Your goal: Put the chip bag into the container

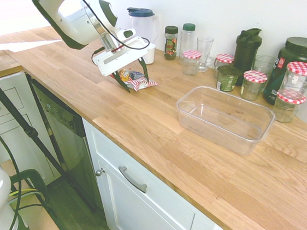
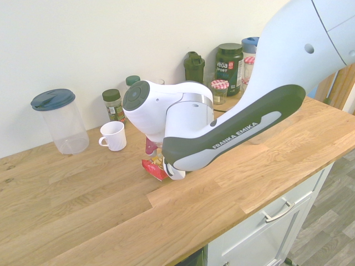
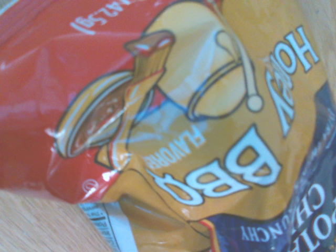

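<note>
Between the fingers of the open end effector, close above the wooden table, was the chip bag, still to be gripped by the look of it. The fingers stood wide, one to each side of the packet, their tips near the wood. Its long axis was hard to fix, for the foil was crumpled; in the first exterior view a striped end poked out past the finger on the side toward the container, and in the second a red end lay out on the side toward the white mug. The wrist view, filled by the printed front, agreed that the bag lay directly beneath the wrist. The single arm had therefore little sideways travel to make; the next step seemed to be a slight descent and a closing of the fingers. A shallow pinch might have slipped on the slick foil. The clear container stood well apart, nearer the jars, its top uncovered.
</note>
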You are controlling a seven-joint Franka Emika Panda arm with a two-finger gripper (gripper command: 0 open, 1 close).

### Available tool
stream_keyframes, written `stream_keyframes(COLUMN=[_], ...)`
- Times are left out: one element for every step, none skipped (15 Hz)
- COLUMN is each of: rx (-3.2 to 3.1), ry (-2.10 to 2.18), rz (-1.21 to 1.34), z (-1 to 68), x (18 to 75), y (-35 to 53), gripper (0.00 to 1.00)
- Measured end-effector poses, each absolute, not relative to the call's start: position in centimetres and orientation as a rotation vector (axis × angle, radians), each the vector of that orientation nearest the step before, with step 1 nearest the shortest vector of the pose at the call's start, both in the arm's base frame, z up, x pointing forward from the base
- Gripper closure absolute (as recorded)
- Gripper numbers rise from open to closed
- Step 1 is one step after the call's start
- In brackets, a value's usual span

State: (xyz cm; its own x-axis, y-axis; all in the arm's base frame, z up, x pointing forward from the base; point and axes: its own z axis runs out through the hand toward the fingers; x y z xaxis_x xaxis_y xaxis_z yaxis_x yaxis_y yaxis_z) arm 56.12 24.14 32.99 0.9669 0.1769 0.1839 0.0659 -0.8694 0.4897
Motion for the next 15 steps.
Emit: stream_keyframes(rx=[2.617,2.616,2.615,2.613,2.611,2.609,2.606,2.604,2.602,2.601,2.6,2.6,2.6,2.599,2.596], ry=[0.176,0.179,0.181,0.184,0.187,0.189,0.191,0.194,0.197,0.201,0.205,0.21,0.213,0.214,0.214], rz=[0.308,0.309,0.31,0.312,0.312,0.312,0.312,0.311,0.31,0.31,0.312,0.314,0.317,0.319,0.325], z=[33.0,33.0,33.0,33.0,32.9,32.9,32.8,32.7,32.6,32.5,32.5,32.5,32.5,32.5,32.5], x=[56.2,56.2,56.1,56.1,56.1,56.1,56.2,56.2,56.2,56.1,56.0,55.8,55.7,55.5,55.5], y=[24.1,24.2,24.2,24.2,24.2,24.2,24.2,24.2,24.2,24.3,24.6,24.9,25.3,25.5,25.7], gripper=[1.0,1.0,1.0,1.0,1.0,1.0,1.0,1.0,1.0,1.0,1.0,1.0,1.0,1.0,1.0])
